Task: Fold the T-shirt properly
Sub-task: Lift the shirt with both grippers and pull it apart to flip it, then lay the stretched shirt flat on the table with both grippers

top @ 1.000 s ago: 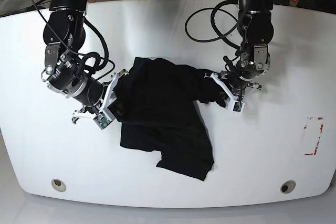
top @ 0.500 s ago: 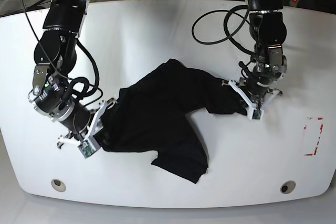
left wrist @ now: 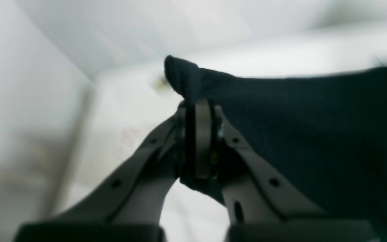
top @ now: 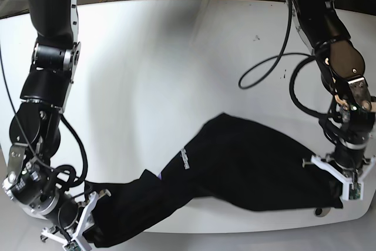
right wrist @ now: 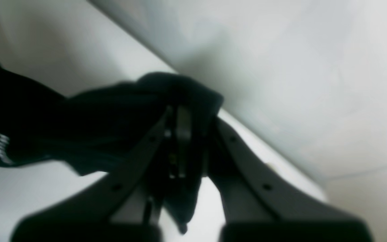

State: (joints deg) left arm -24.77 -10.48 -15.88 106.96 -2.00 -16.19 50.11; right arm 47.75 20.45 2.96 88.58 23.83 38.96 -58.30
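Both grippers clamped on black T-shirt: left gripper pinches one end, right gripper opposite end; garment stretched across white table.

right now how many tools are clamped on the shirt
2. The left tool pinches the T-shirt at its end near the table's front edge on the base view's right; the right tool pinches the opposite end at the lower left.
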